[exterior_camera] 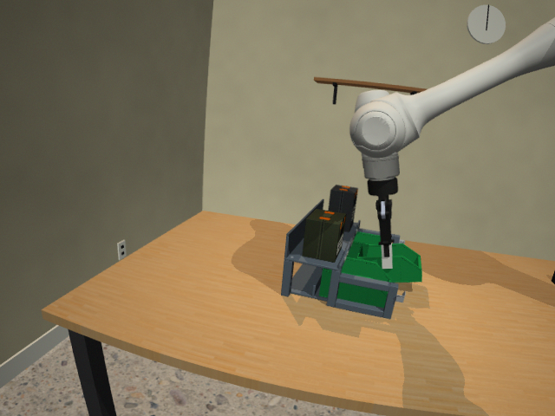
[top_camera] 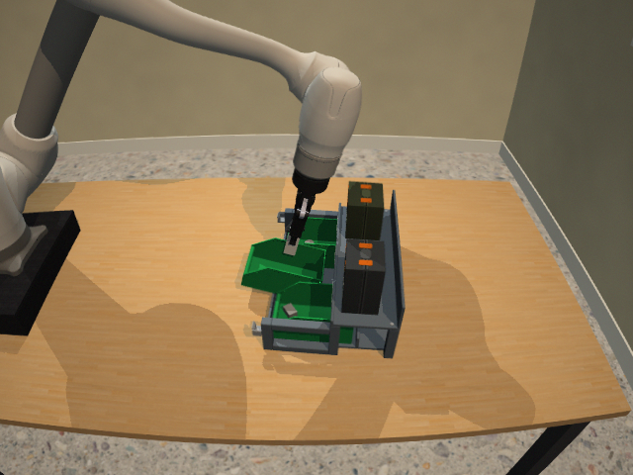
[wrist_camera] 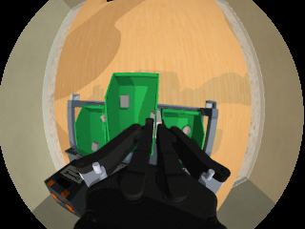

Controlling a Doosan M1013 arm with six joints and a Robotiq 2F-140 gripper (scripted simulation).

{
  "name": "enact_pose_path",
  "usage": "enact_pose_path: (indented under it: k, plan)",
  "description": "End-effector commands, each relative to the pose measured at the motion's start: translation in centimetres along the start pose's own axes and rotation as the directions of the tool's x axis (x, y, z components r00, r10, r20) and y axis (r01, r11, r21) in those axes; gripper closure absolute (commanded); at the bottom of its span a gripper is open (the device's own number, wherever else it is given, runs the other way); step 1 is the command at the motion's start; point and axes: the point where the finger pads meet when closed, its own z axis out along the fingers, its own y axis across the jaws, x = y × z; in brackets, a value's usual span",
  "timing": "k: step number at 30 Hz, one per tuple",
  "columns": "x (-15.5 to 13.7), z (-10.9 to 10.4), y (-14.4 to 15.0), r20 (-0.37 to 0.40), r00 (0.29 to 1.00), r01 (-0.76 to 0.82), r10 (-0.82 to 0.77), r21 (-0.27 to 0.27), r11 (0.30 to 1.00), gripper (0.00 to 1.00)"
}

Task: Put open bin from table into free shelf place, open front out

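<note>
The green open bin sits tilted in the middle gap of the shelf's row. Its open front sticks out over the front lip, away from the shelf, and its rear lies between the two other green bins. A small grey part lies inside it. My gripper comes down from above and is pinched shut on the bin's thin side wall. The grey shelf stands mid-table.
A near green bin holding a grey part and a far green bin flank the gap. Two dark boxes stand on the upper board. The robot's black base is at the table's left.
</note>
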Motion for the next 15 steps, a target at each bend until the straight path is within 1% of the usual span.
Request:
enact_pose_path:
  k: [1, 15]
  plan:
    - [0.02, 0.11, -0.26, 0.002, 1.0, 0.002, -0.002, 0.001, 1.0, 1.0]
    - [-0.17, 0.08, -0.27, 0.006, 1.0, 0.002, -0.002, 0.001, 1.0, 1.0]
